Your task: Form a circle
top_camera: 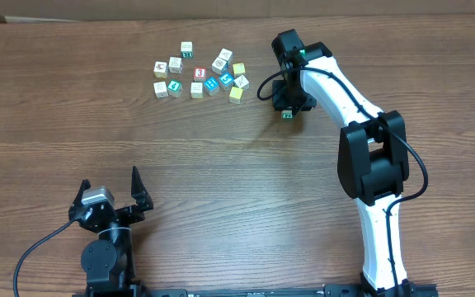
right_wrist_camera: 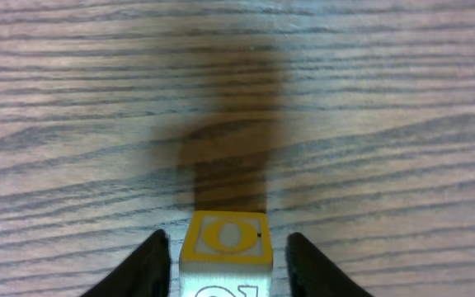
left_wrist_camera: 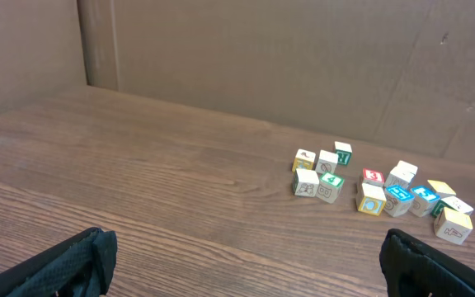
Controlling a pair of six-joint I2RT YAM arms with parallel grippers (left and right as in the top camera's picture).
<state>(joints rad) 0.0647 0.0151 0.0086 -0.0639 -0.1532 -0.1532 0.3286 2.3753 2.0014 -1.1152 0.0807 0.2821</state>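
Overhead first: the circle (top_camera: 174,85) sits at the far side of the table (top_camera: 97,140), a bit left of centre. Honestly it's more of a tight two-by-two clump of four little cubes, white with a teal-green mark on one, and the cubes are touching or nearly so. Just to its right is a looser bunch of cubes (top_camera: 213,84) with a red 3, some blue and some yellow. The right gripper (top_camera: 288,110) points down at the table to the right of that bunch, near it but clear of it, with a lone cube (top_camera: 288,115) under its tip. The left gripper (top_camera: 110,183) is down at the near edge on the left, well apart from every cube, with its jaws spread wide.

Left wrist view: both fingertips (left_wrist_camera: 64,264) poke in at the bottom corners with nothing but bare wood between them. The circle (left_wrist_camera: 329,187) is off in the distance to the right, and one cube in it has a yellowish top. The looser bunch (left_wrist_camera: 398,198) is beside it, in front of a cardboard wall (left_wrist_camera: 262,58).

Right wrist view: the lone cube (right_wrist_camera: 225,235) fills the bottom, with a yellow face showing an O. The right gripper (right_wrist_camera: 228,247) has a finger on each side of it, and there's a thin dark gap on both sides. So the jaws are parted around the cube rather than pinching it.
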